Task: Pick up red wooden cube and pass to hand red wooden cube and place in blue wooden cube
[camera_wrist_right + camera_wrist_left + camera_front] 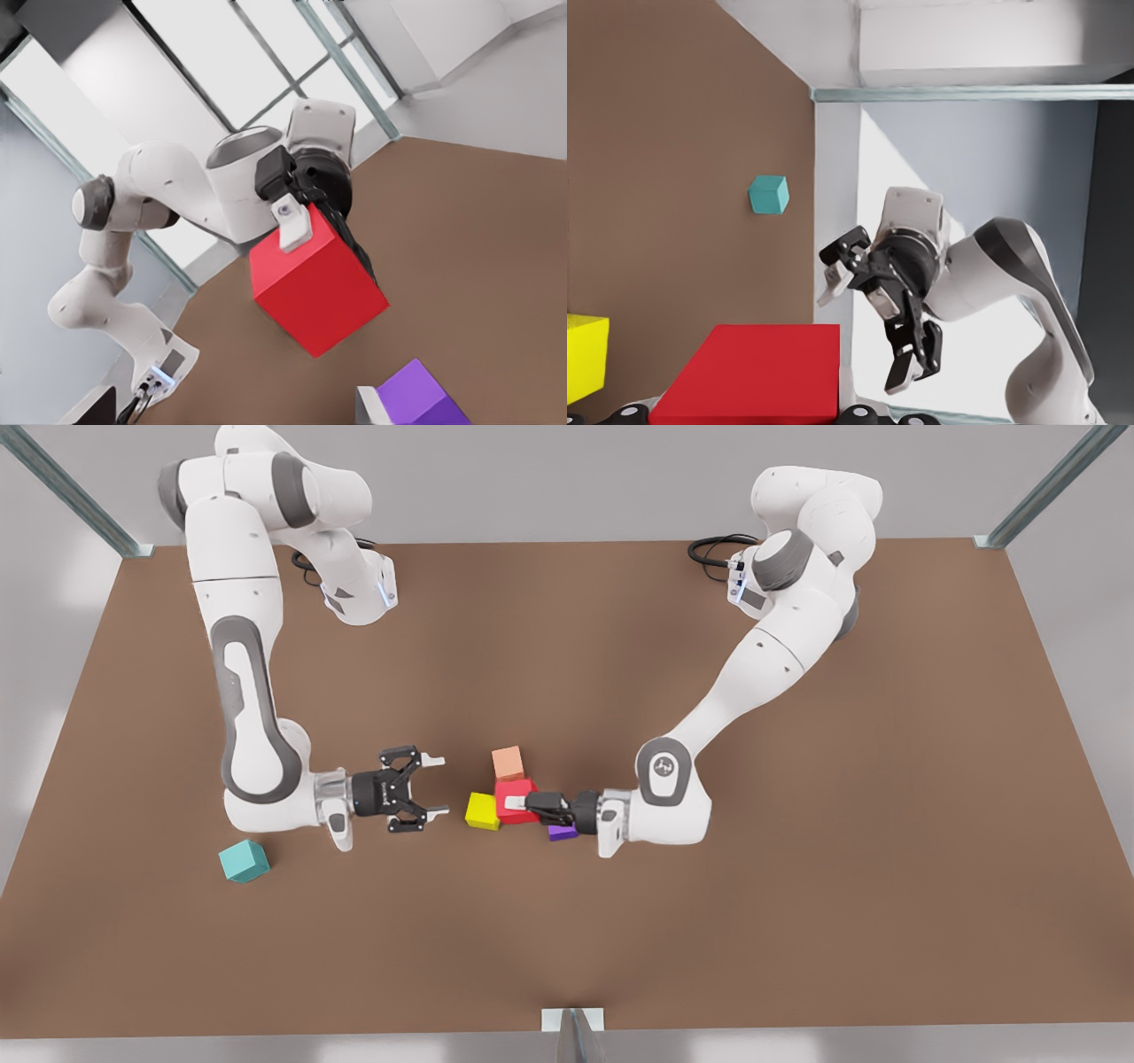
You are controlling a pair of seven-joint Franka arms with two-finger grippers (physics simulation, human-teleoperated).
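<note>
**Left gripper** (514,803): closed on the small bright red wooden cube (515,787), one finger pad (293,222) flat on a face. Held well above the brown table top (797,921).

**Right gripper** (435,786): fingers spread wide, empty, level with the red cube and facing it across a short gap. Waiting to receive.

**Handling, as judged:** rigid, light, not fragile. Painted faces probably smooth, so expect slip under a corner or edge grip. Take hold on two opposite flat faces, pads centred. For the handover, grip the pair of faces left free by the left gripper.

**Around the red cube:**
- yellow wooden cube (483,811) just beside
- pale salmon wooden cube (508,763) just behind
- purple wooden cube (562,833) under the left gripper's wrist
- teal wooden cube (244,861) well apart, beyond the right gripper; the placing target.
</note>
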